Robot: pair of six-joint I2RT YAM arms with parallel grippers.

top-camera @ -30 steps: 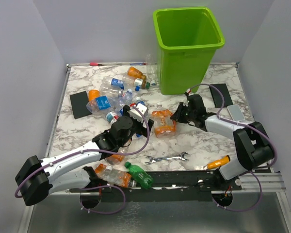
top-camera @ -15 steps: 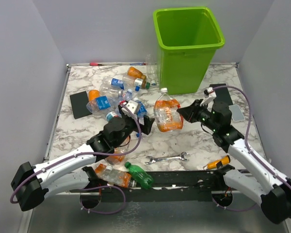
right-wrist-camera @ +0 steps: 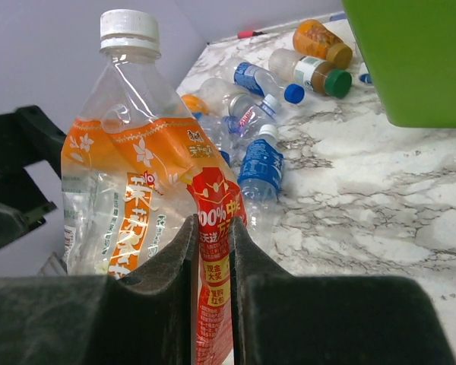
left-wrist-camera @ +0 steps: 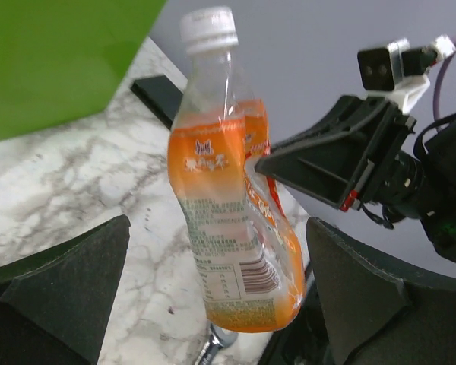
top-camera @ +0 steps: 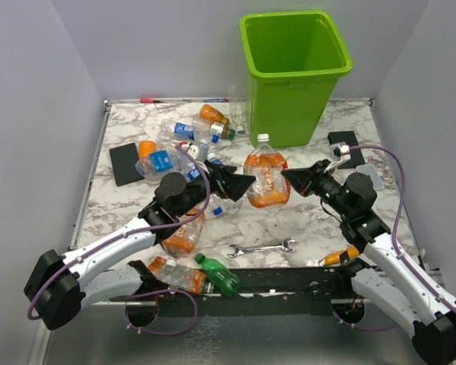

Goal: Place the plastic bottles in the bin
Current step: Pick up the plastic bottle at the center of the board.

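Bottle [top-camera: 266, 179], clear with an orange label, hangs upright above the middle of the table [top-camera: 311, 224], long axis vertical and white cap up, just near of the bin [top-camera: 292, 91]. Right gripper [top-camera: 287, 176] pinches its label from the right. The left gripper [top-camera: 242, 184], jaws spread wide and empty, faces it from the left.

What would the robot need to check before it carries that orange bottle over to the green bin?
1. Right gripper shut on the orange bottle: ok, it pinches the label.
2. Bottle clear of the table, upright, cap on: ok.
3. Left gripper free of the bottle: ok, open, fingers on either side, not touching.
4. Green bin upright with its mouth open: ok.
5. Bottle high enough to pass over the bin's rim: cannot tell.
6. Pinch firm enough for the swing: cannot tell; the bottle's wall is crumpled.
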